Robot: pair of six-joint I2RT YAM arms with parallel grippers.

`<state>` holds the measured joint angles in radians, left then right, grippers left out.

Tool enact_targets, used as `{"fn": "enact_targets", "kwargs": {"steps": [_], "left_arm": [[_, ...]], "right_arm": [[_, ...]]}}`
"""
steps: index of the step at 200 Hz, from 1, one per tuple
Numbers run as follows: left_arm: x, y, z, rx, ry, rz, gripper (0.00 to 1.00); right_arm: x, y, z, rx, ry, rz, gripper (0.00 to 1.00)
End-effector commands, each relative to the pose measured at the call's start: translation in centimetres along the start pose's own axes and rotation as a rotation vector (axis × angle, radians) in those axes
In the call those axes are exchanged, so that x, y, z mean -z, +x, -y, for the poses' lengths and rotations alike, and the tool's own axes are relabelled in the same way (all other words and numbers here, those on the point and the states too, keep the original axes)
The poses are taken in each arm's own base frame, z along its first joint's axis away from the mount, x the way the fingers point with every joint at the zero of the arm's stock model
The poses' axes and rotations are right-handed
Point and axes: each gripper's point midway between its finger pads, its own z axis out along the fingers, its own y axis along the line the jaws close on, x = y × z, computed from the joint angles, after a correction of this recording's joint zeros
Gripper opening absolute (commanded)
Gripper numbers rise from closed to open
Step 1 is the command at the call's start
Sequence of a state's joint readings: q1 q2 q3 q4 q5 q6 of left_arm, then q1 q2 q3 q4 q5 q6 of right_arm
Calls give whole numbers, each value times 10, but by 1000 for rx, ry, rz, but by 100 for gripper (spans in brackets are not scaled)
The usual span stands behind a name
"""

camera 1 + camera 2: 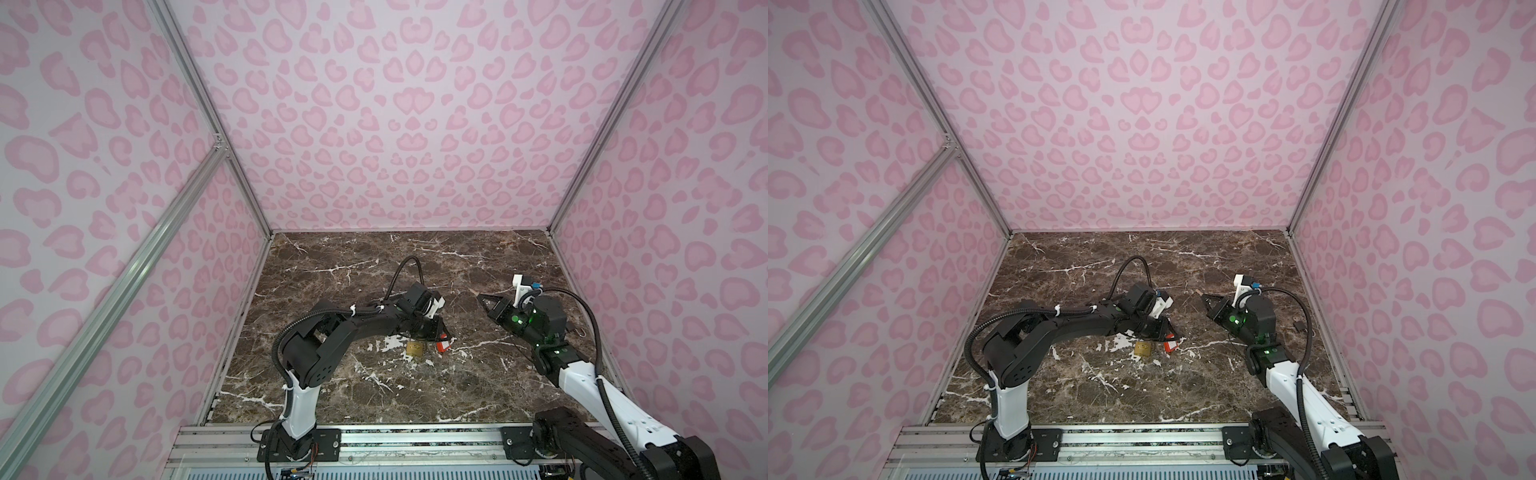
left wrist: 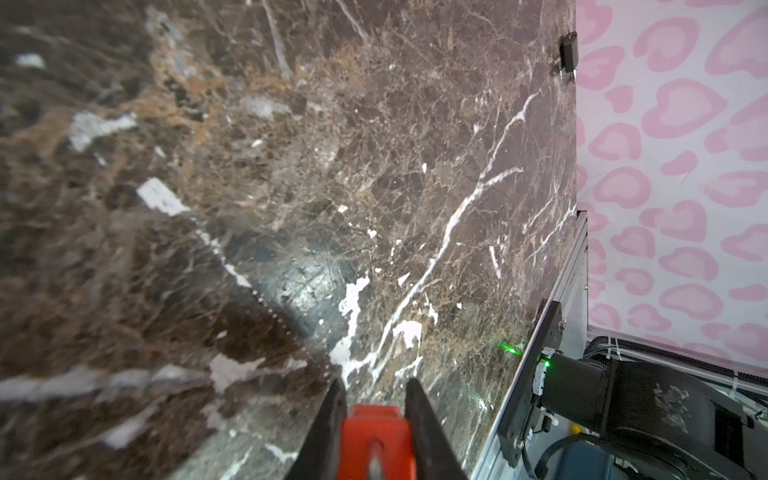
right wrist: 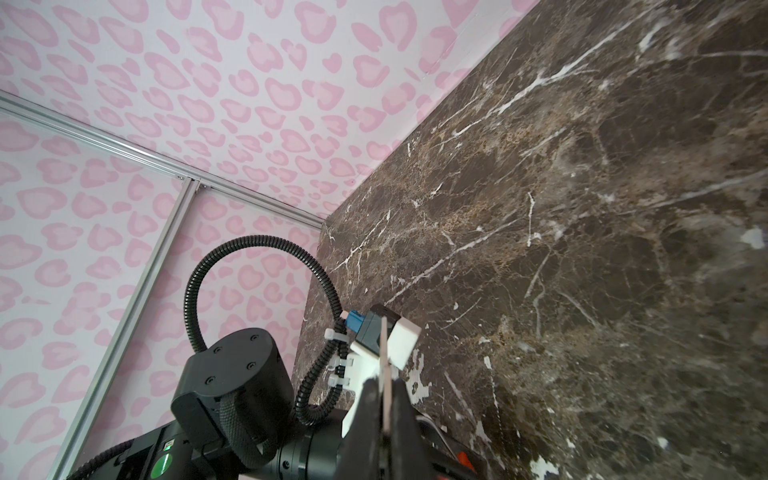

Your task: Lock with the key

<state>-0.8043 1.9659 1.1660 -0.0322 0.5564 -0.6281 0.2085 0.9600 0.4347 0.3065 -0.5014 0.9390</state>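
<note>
2 things were in hand and nothing was joined yet. On the left, the brass padlock (image 1: 415, 348) lay free on the table (image 1: 332, 266), just beside the left gripper (image 2: 375, 384). Its fingers (image 2: 328, 424) pinched what looked like a red lock (image 2: 376, 436), down at the marble; I could not tell if it touched. Well apart to the right, the right gripper (image 3: 383, 381) hung above the table, fingers pressed together on the key (image 3: 383, 353), a thin blade seen edge-on.

By my judgement both pick-ups were done. Bringing key to keyhole, pushing it in and turning it were all left.

Both top views gave the layout and the gap between the arms, but the wrist views showed each grip closer up. The left wrist view showed best a small dark thing (image 2: 568, 52) by the right wall, and not the padlock.
</note>
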Motion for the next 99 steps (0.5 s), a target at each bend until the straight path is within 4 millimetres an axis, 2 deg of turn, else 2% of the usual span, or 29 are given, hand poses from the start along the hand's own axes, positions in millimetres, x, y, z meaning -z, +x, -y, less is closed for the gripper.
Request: {"fn": "enact_targets", "kwargs": {"steps": [1,99], "left_arm": [[-1,-2,-2,-12,-10,1,6],[-6,1,-7,-4,-33,-15,12]], "right_arm": [[0,-2,-5,11,-16,6,0],[1,-2,-4,12,-12,6,0]]}}
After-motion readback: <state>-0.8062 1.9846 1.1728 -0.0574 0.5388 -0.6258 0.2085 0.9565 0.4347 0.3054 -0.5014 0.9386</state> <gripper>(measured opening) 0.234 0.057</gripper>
